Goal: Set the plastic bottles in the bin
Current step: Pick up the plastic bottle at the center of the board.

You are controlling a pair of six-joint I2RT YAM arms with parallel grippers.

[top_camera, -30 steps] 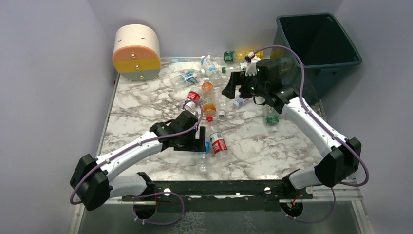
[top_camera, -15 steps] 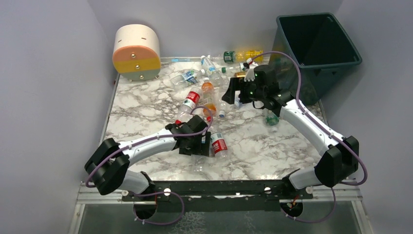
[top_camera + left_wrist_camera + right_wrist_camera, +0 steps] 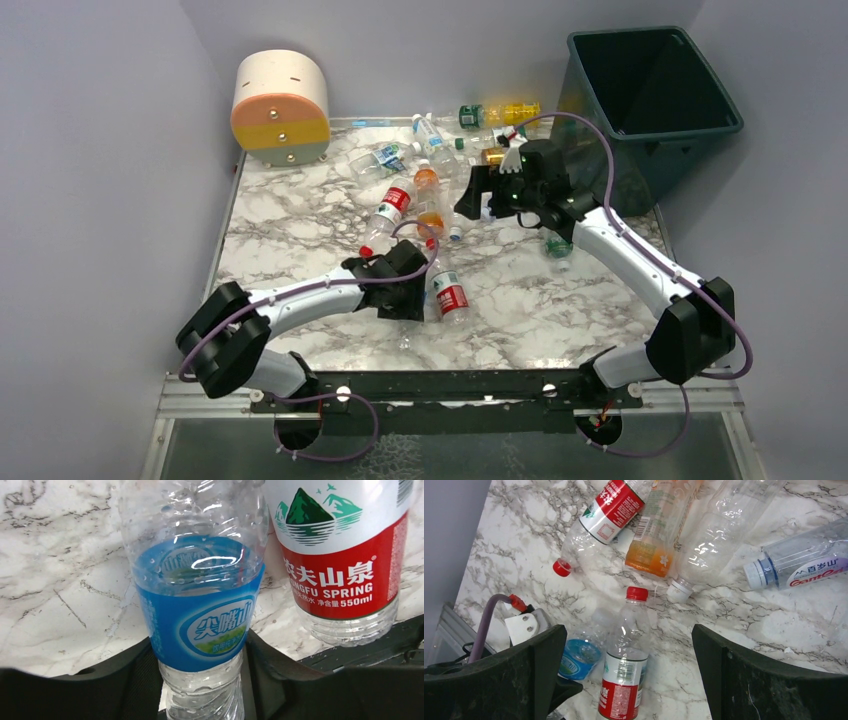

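Left gripper [image 3: 202, 672] clamps the blue bottle [image 3: 200, 615], which lies on the table [image 3: 60, 580] beside the red bottle [image 3: 345, 565]; right gripper [image 3: 628, 635] gapes, empty.
Probably light, thin-walled, slick and crushable, so a gentle mid-body hold suits it; the bin [image 3: 680, 131] is well apart.

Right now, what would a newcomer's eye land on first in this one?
The jumble of plastic bottles lying across the middle and far part of the marble table, with the big dark teal bin past its far right corner, no bottle visible inside. Next, the left gripper, its fingers close against both sides of a blue-labelled bottle beside a red-labelled bottle near the front.
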